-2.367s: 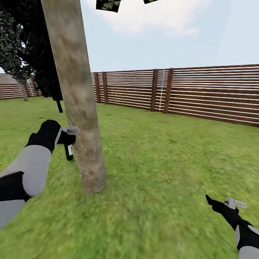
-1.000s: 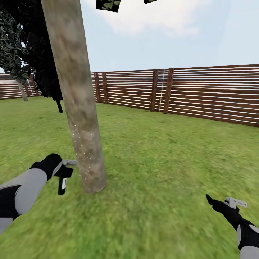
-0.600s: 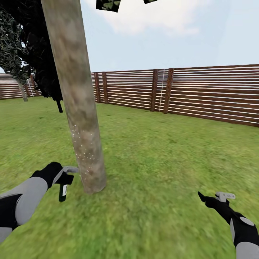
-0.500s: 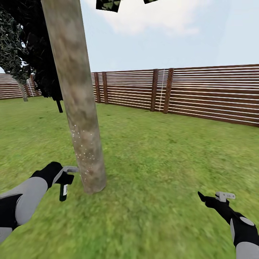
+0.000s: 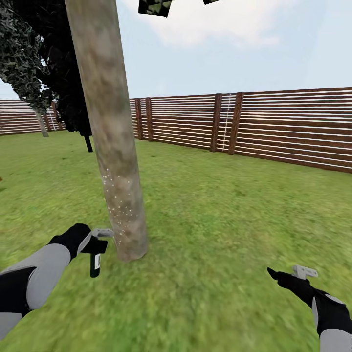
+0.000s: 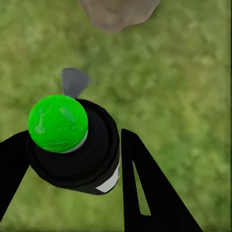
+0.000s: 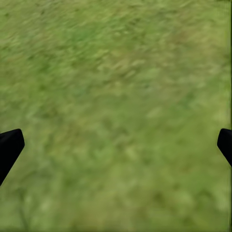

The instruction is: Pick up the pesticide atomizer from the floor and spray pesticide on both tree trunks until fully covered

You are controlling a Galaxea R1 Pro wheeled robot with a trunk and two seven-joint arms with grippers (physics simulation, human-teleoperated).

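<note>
Tree (image 5: 115,146): one thick, pale grey-brown trunk stood left of centre in the head view, rising out of the top of the frame; its base also appeared in the left wrist view (image 6: 118,12).

Pesticide (image 5: 117,203): fine whitish speckles dotted the lower part of that trunk, on the side facing the camera.

Pesticide atomizer (image 5: 95,259): small dark sprayer at the lower left of the head view, hanging nozzle-high just beside the trunk base, above the grass. In the left wrist view it showed as a black body with a bright green cap (image 6: 72,145).

Left gripper (image 5: 93,244): closed around the pesticide atomizer, one black finger (image 6: 145,188) pressed on each side of it.

Right gripper (image 5: 288,276): at the lower right of the head view, low over the lawn, well apart from the tree. Its fingertips (image 7: 9,147) sat at opposite edges of the right wrist view, spread wide, holding nothing.

Lawn (image 5: 234,205): green grass across the lower half of the head view.

Fence (image 5: 274,129): brown horizontal slats along the far edge.
</note>
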